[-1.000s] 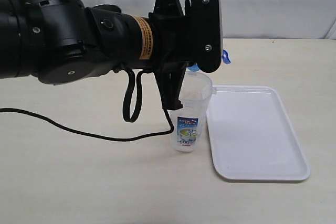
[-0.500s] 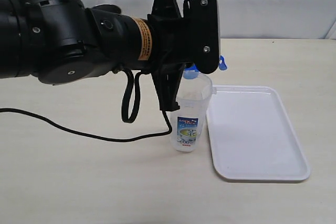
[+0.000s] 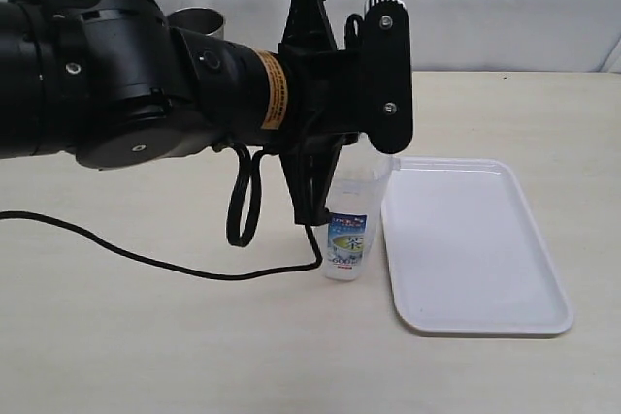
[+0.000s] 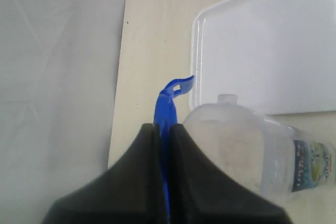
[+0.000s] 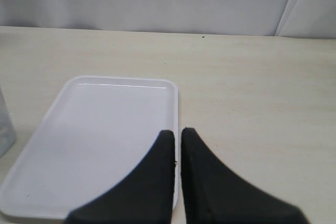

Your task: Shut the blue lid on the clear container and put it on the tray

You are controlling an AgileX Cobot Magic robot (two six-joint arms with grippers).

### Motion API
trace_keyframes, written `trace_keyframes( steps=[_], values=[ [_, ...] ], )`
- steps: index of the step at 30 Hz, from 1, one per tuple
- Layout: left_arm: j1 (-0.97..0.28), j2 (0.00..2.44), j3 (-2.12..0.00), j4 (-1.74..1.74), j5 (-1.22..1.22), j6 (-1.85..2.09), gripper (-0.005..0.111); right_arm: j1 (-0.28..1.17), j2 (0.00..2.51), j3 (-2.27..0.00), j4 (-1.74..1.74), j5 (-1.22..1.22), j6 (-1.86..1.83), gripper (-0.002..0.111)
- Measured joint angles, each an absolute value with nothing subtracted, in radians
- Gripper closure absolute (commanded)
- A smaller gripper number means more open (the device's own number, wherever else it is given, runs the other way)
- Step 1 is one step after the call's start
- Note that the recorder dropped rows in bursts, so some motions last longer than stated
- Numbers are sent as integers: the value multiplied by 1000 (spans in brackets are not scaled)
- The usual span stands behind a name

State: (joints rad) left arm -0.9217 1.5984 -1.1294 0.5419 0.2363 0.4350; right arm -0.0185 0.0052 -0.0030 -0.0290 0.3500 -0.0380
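In the left wrist view my left gripper [image 4: 163,127] is shut on the blue lid [image 4: 167,100], which stands edge-on with one flap sticking out past the fingertips. The clear container [image 4: 236,153] stands upright right beside the lid, its mouth uncovered. In the exterior view the container [image 3: 351,230] stands just left of the white tray [image 3: 475,239], and the black left arm hangs over its rim and hides the lid. My right gripper [image 5: 177,132] is shut on nothing, held off to the side, facing the tray.
A grey steel cup [image 3: 197,20] peeks out behind the left arm at the back. A black cable [image 3: 146,261] trails over the table on the left. The table's far edge meets a white curtain.
The left arm has sunk slightly toward the container. The lid's blue flap, seen earlier beside the wrist mount, is now hidden behind it. The steel cup has come into view.
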Motion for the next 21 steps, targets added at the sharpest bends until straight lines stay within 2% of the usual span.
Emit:
trace_keyframes(
  steps=[21],
  values=[
    [-944,1595,-1027,536,200,424,107,-19,5,-3,-29,350,-38,104]
  ],
)
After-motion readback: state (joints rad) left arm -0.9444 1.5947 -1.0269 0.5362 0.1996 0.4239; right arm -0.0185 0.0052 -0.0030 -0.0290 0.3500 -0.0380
